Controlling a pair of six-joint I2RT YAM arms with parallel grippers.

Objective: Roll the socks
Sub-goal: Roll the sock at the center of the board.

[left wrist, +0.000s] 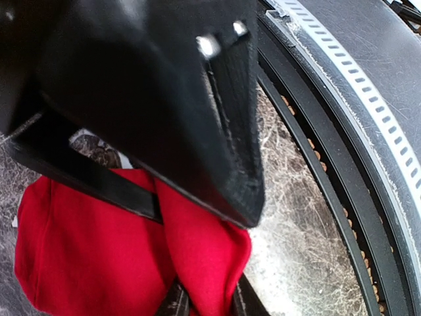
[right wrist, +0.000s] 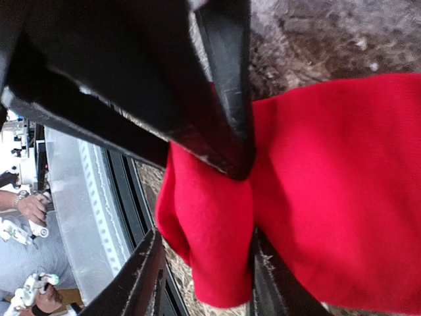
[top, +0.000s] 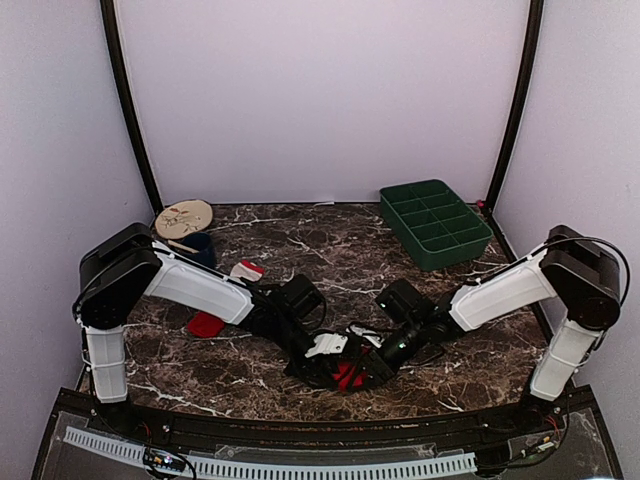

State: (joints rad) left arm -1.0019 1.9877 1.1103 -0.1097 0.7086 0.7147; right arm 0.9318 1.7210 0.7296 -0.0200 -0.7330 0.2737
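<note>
Okay, left side first: my left pincer [top: 335, 362] is clamped on a fold of the red sock [top: 347, 377], fabric squeezed between the fingers. The sock sits dead centre by the near edge of the table [top: 330, 240], bunched up, so I can't call its long axis. Over to the right, my right pincer [top: 372, 368] has its jaws apart, straddling the sock's opposite edge. Both are on it, neither nearer. I reckon the roll depends on the left anchoring while the right re-bites.

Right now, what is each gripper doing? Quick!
Left gripper: sock between jaws, grip cannot be told.
Right gripper: sock between jaws, grip cannot be told.
</note>
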